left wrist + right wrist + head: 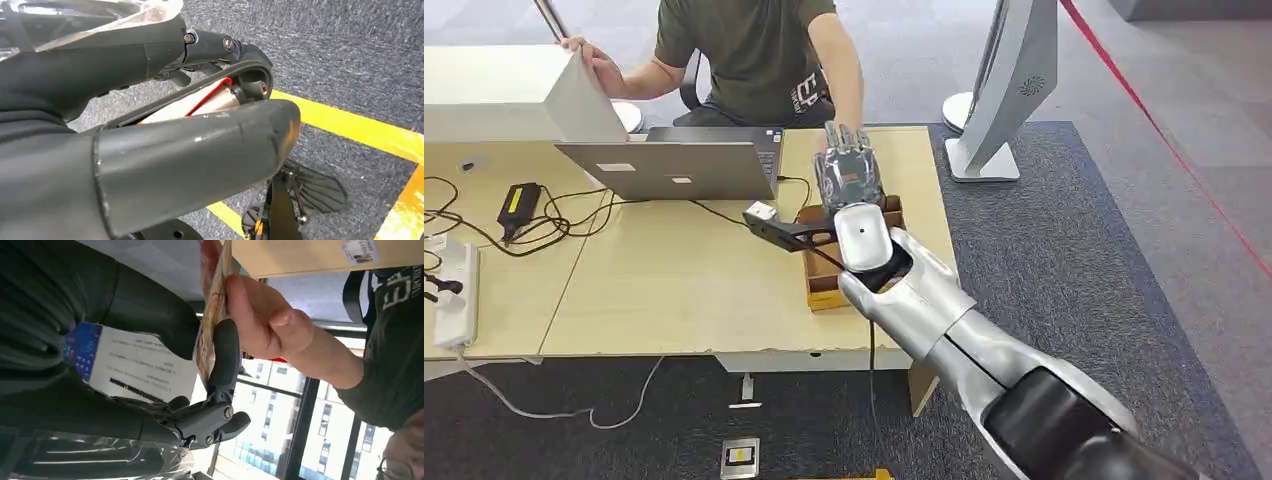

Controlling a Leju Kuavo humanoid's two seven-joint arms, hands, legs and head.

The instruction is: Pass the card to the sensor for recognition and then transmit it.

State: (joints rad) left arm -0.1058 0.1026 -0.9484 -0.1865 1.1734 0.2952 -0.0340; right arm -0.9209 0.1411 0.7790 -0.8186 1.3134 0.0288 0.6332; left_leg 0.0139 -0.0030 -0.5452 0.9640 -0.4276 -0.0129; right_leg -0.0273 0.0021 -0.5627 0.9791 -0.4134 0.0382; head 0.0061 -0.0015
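My right hand (849,168) is stretched across the table (674,300) to its far edge. In the right wrist view a thin yellowish card (212,315) stands edge-on, pinched between that hand's thumb and a dark finger (225,352). A seated person's hand (260,320) grips the same card from the other side. The black camera (762,214) on its angled bracket is fixed to my right wrist, beside an open cardboard box (822,282). My left hand (150,150) hangs over the carpet, holding nothing, with a gap between thumb and fingers.
An open grey laptop (674,165) stands at the table's back with cables and a black adapter (519,205) to its left. A white power strip (454,290) lies at the left edge. The person (754,50) rests the other hand on a white box (504,95).
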